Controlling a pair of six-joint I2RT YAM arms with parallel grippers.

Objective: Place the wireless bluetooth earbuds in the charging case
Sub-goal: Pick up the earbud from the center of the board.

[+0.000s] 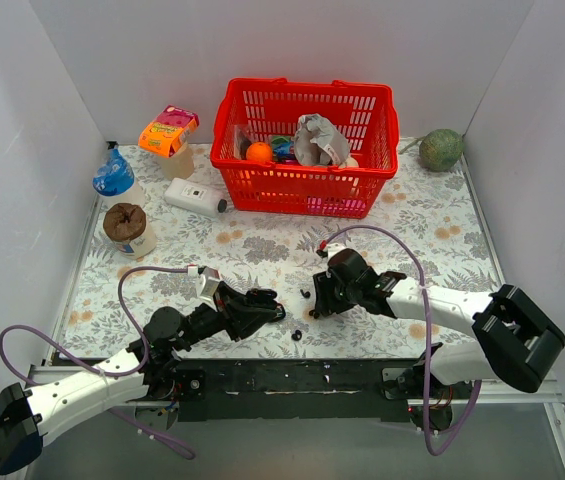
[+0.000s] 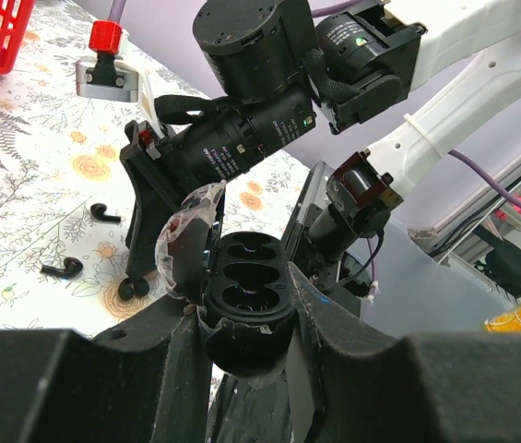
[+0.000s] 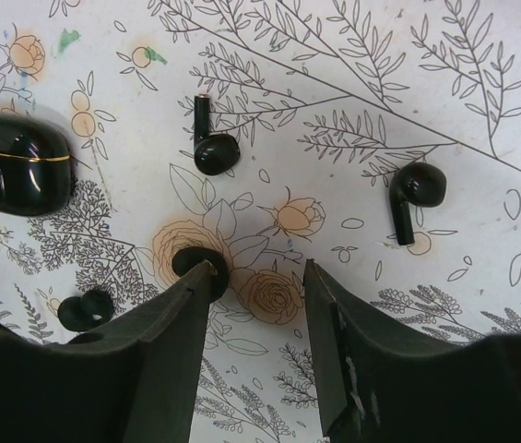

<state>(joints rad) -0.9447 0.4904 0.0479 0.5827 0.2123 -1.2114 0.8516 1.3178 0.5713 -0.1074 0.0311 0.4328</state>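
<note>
- Read the right gripper (image 3: 257, 268) as open: black fingers parted, nothing between them, tips low over the floral-print tablecloth (image 3: 481, 92).
- Note a tiny glossy black rounded bit (image 3: 195, 261) touching the tip of the finger on the left side of the right wrist view, and a second like bit (image 3: 85, 311) outside that finger. Too small to tell what kind of part either is.
- Locate the nearer stemmed glossy black plastic earbud (image 3: 214, 148) just ahead of the fingertips, offset toward that same finger. Stem pointing away from the gripper, so long axis roughly square to the closing line.
- Locate the second stemmed earbud (image 3: 412, 189) ahead and outside the other finger, well apart from the first, stem pointing back toward the gripper and slightly tilted.
- Read the left gripper (image 2: 246, 309) as clamped on the small black oval plastic charging case (image 2: 246, 272): lid (image 2: 184, 242) swung open, no earbud seated in the visible wells, held off the cloth just beside the right gripper.
- Treat the right arm as the picking arm: loose earbuds lie under it, left arm occupied with the case.
- Judged next move: shift slightly toward the earbud at the fingertip, centre it, close across its body.
- Expect slip risk: glossy, rounded, far smaller than a finger.
</note>
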